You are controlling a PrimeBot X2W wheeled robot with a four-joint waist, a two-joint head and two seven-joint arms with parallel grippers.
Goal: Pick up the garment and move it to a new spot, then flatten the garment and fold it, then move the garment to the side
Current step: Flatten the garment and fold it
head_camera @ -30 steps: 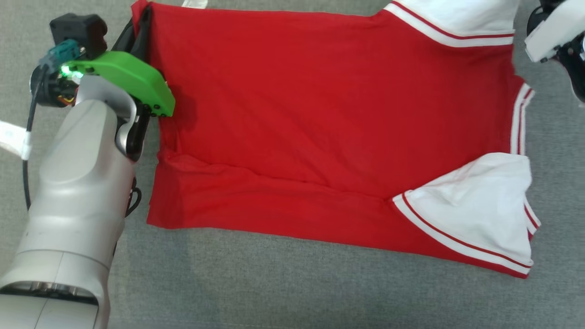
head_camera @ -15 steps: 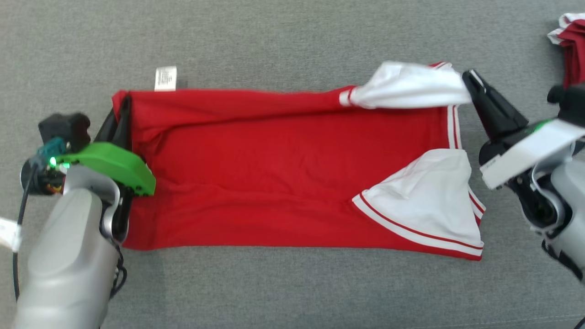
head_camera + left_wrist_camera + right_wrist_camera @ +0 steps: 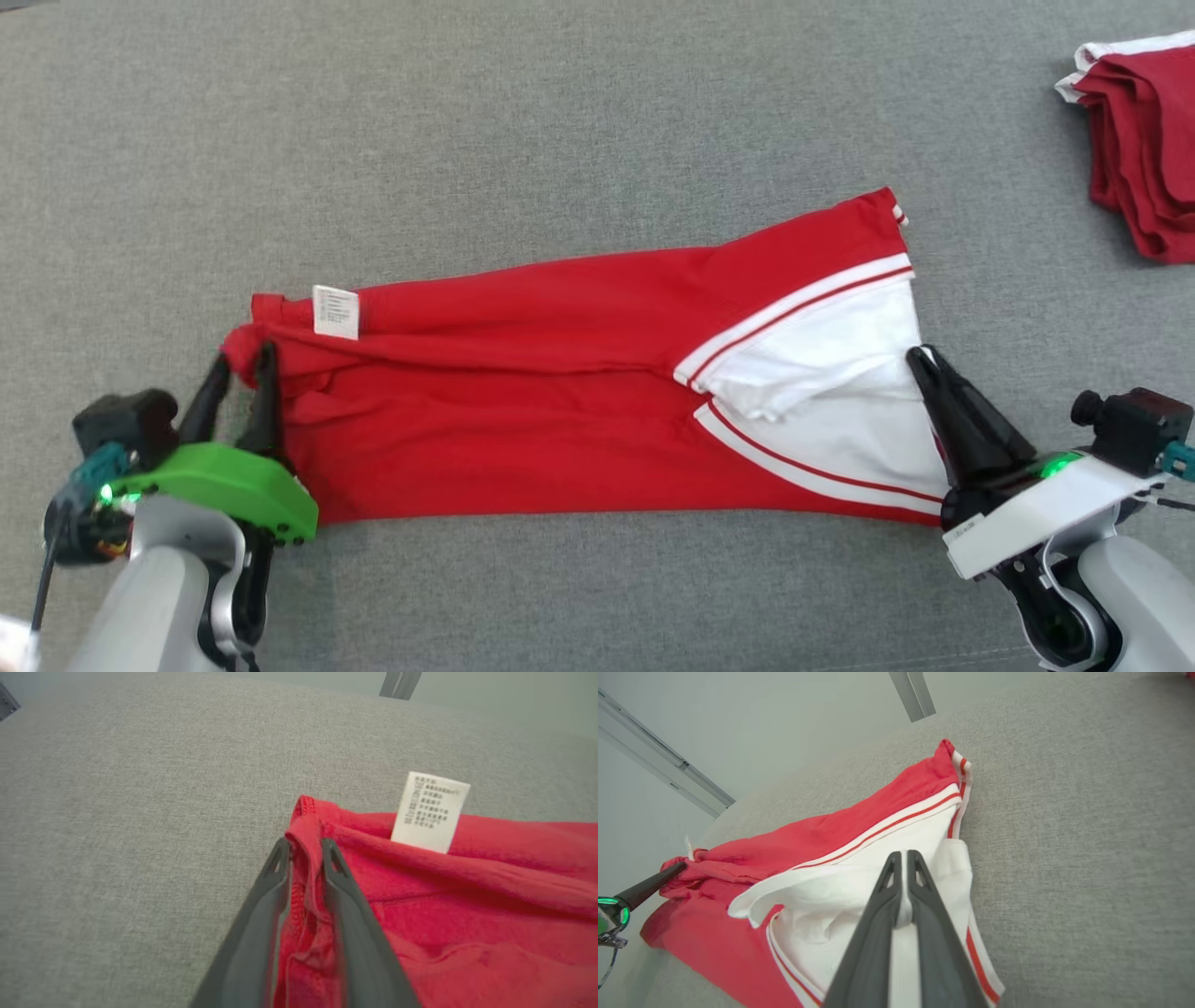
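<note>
Folded red-and-white jersey garment (image 3: 560, 411) lies lengthwise across the grey fabric counter (image 3: 560, 140) between 2 hands: the left hand (image 3: 241, 362) straddles its hem (image 3: 304, 812), fingers parted; the right hand (image 3: 921, 357) is clamped on the white sleeve (image 3: 822, 392).

The garment (image 3: 560, 411) is bright red, with white sleeves edged in white bands and thin red stripes. Its label (image 3: 335, 311) is white with dark print. The table (image 3: 560, 140) is a flecked grey weave. The folded pile (image 3: 1144, 140) at far right is darker red, trimmed white. The left claw (image 3: 245, 355) is dark on a green mount, the right claw (image 3: 920, 355) dark on white.
</note>
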